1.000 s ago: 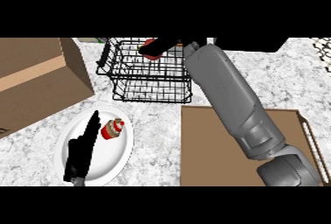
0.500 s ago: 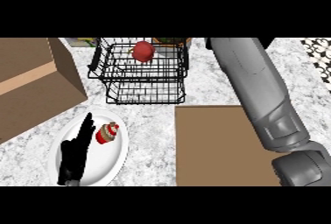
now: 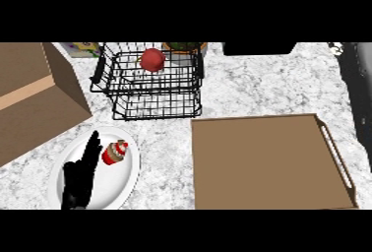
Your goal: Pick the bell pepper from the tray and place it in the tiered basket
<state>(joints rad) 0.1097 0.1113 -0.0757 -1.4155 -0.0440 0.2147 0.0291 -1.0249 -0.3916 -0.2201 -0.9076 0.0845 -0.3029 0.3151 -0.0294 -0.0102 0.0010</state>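
The red bell pepper [image 3: 152,59] lies in the top tier of the black wire tiered basket [image 3: 125,104] at the back of the counter, with no hand on it. The brown tray [image 3: 269,162] at the front right holds nothing. My left hand [image 3: 81,177] rests open, fingers straight, over the white plate at the front left. Only a grey stretch of my right arm [image 3: 359,83] shows along the right edge; its hand is out of view.
The white plate [image 3: 125,184] carries a small red-and-brown cupcake [image 3: 115,151] beside my left hand. A large cardboard box [image 3: 29,98] fills the left side. Behind the basket stand a black object [image 3: 258,47] and a small carton [image 3: 83,47].
My right arm has drawn back from the basket to the right edge, its hand now out of sight. The pepper stays in the top tier. The left hand has not moved.
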